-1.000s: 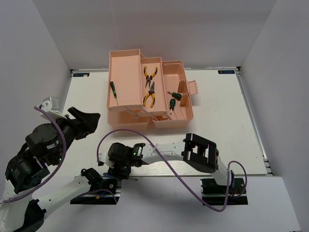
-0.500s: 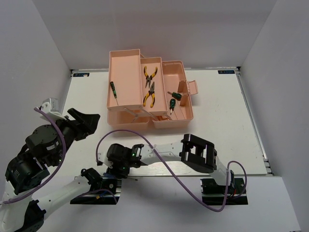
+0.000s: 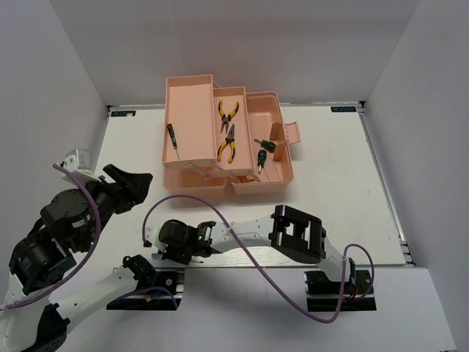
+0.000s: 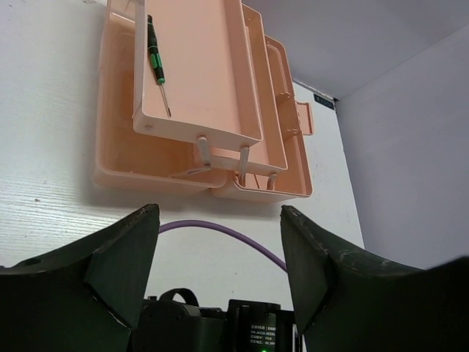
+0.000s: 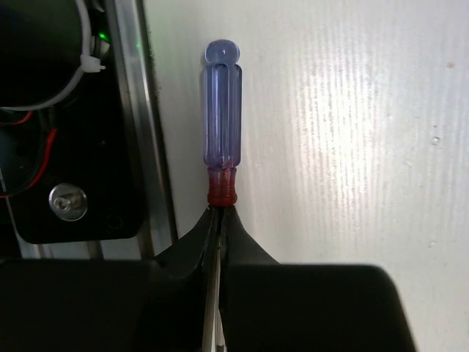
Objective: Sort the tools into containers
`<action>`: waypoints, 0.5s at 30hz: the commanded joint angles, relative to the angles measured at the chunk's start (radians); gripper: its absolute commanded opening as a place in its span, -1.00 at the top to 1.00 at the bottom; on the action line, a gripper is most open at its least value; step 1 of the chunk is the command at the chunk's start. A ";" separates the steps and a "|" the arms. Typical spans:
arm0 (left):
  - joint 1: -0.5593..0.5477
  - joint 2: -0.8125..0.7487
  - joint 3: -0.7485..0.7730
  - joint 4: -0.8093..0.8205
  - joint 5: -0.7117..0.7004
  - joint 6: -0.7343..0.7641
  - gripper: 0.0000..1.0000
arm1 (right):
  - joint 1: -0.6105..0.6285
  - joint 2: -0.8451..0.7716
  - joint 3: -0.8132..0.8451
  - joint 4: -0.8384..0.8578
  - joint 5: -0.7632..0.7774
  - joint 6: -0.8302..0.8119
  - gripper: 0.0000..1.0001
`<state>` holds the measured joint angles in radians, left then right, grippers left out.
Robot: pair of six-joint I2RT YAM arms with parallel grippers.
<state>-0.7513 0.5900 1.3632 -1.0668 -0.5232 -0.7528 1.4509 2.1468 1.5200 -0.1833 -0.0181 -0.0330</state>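
Observation:
The long blue-red-handled screwdriver (image 5: 222,125) lies on the white table beside the left arm's base rail. My right gripper (image 5: 220,214) is shut on its metal shaft, just below the red collar. In the top view the right gripper (image 3: 155,248) is low at the table's near edge and hides part of that tool. The pink toolbox (image 3: 192,189) stands open at the back. Two pliers (image 3: 228,114) lie in its middle tray, two green stubby screwdrivers (image 3: 262,152) in the right tray, and a slim black-green screwdriver (image 4: 154,55) in the left tray. My left gripper (image 4: 220,216) hangs open and empty.
A purple cable (image 3: 220,213) loops over the table in front of the toolbox. The black base mount and aluminium rail (image 5: 139,147) lie right beside the screwdriver handle. White walls close the table on three sides.
My right gripper's jaws have closed onto the screwdriver's shaft, and the wrist has shifted slightly left and nearer. The left arm has not moved.

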 commanded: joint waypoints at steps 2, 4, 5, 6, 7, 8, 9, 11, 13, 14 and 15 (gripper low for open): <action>-0.005 -0.004 -0.018 0.019 0.006 -0.003 -0.54 | -0.007 0.032 -0.053 -0.054 0.112 -0.008 1.00; -0.005 -0.004 -0.027 0.019 0.006 -0.013 -0.54 | -0.032 0.012 -0.066 -0.059 0.110 -0.007 1.00; -0.005 -0.004 -0.027 0.019 0.006 -0.013 -0.54 | -0.040 -0.004 -0.066 -0.064 0.106 -0.005 1.00; -0.005 -0.004 -0.027 0.028 0.006 -0.013 -0.54 | -0.047 -0.010 -0.073 -0.073 0.096 -0.002 1.00; -0.005 -0.004 -0.027 0.028 0.006 -0.013 -0.54 | -0.075 -0.034 -0.070 -0.087 0.089 0.005 1.00; -0.005 -0.004 -0.027 0.028 0.006 -0.013 -0.54 | -0.087 -0.062 -0.072 -0.096 0.066 0.007 1.00; -0.005 -0.004 -0.038 0.037 0.006 -0.013 -0.54 | -0.098 -0.077 -0.078 -0.105 0.055 0.008 1.00; -0.005 -0.004 -0.038 0.037 0.006 -0.013 -0.54 | -0.155 -0.174 -0.116 -0.101 -0.051 -0.007 1.00; -0.005 -0.013 -0.061 0.051 -0.004 -0.022 -0.54 | -0.194 -0.293 -0.152 -0.052 -0.182 -0.044 1.00; -0.005 -0.013 -0.061 0.060 -0.004 -0.022 -0.54 | -0.220 -0.327 -0.222 -0.039 -0.209 -0.071 1.00; -0.005 -0.013 -0.075 0.061 -0.017 -0.031 -0.54 | -0.245 -0.361 -0.245 -0.022 -0.238 -0.111 1.00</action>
<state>-0.7513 0.5827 1.3109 -1.0351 -0.5236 -0.7685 1.2583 1.9491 1.3312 -0.2344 -0.1070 -0.0647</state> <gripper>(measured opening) 0.769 0.012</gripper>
